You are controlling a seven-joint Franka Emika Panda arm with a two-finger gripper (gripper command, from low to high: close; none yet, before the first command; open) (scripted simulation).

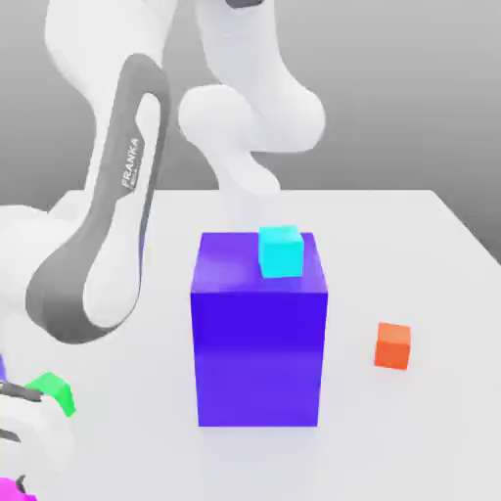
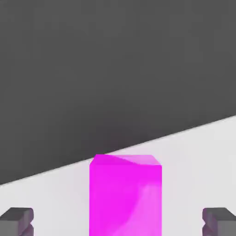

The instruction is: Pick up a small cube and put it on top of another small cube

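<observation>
Over a pale tabletop (image 1: 411, 254), the gripper (image 2: 118, 221) is spread wide, its fingertips (image 2: 215, 221) apart on either side of a magenta block (image 2: 125, 198); the arm (image 1: 108, 205) bends downward.

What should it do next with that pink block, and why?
Probably ease the open gripper down a little around the magenta block, then close: in the hand view the block lies between the two spread fingers, with white surface visible on both sides of it.

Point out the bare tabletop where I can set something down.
Bare: between the blue-purple block and orange cube; also behind the block. Crowded: the exterior view's lower left, with green cube, magenta object and the arm.
</observation>
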